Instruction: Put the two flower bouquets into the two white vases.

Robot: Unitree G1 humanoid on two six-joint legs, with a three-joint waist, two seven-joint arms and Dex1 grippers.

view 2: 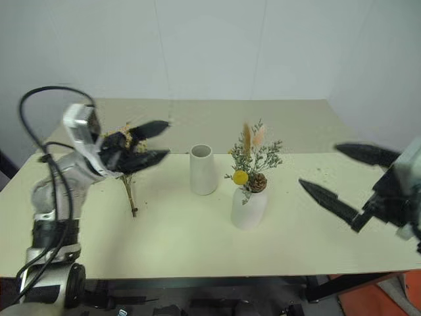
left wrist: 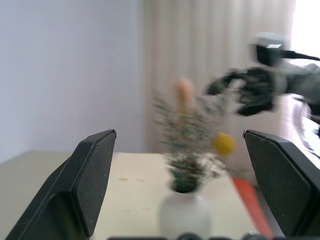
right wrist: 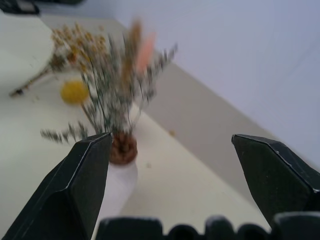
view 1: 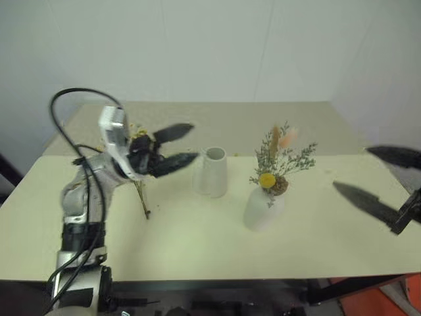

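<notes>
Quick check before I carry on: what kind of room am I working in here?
Probably a plain indoor test or demo room, not a home. A bare pale table stands against blank white walls, set with just two white vases and dried bouquets; a pale curtain hangs behind.

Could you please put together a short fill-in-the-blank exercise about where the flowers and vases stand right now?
1. The grey-green bouquet stands in the ____ vase.
2. The yellow-orange bouquet lies on the ____.
3. The taller vase holds ____ flowers.
4. Both the left pincer and the right pincer are ____.

Missing words: shorter; table; no; open
</notes>
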